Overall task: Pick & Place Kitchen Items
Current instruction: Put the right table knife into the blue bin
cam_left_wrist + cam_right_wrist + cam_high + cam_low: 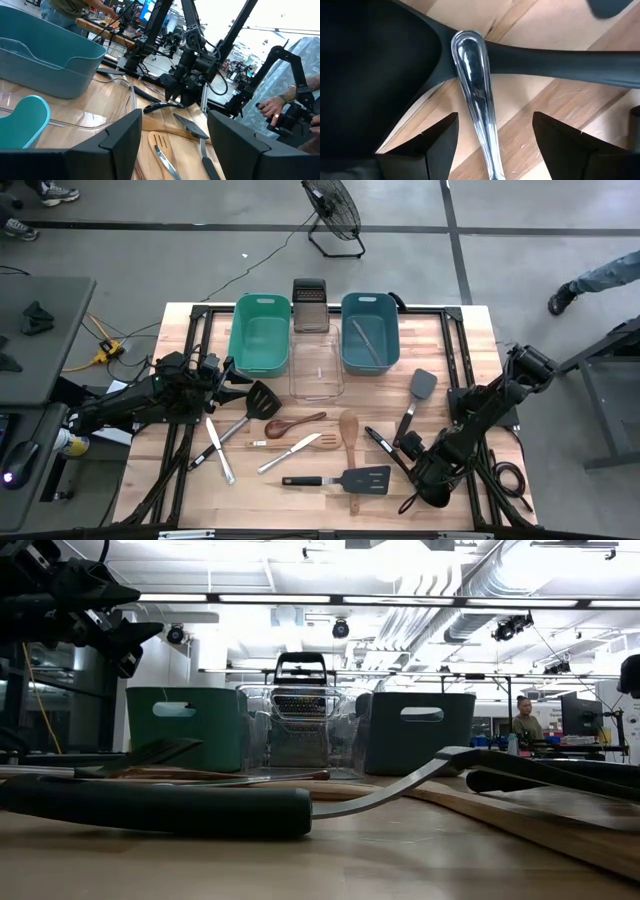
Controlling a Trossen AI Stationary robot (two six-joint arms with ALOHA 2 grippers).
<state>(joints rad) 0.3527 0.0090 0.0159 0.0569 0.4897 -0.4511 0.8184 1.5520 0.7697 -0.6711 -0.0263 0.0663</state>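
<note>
Your right gripper (492,145) is hanging open astride a shiny silver metal handle (475,95) lying across a black plastic utensil (560,60) — nothing gripped. Your left gripper (172,145) is waiting open, empty, beside the teal tub (260,332). Only one utensil (363,340) is sitting in the blue tub (370,305) — nearly all are still lying on the wooden table (180,490).

The table (320,490) is seen from straight overhead in the high view and level from its surface in the low view; the box grater (310,305) (299,720) is shared by both. Close wrist views are given.

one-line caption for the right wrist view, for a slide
Right gripper open above a shiny metal handle lying across a black utensil on the wooden table.
</note>
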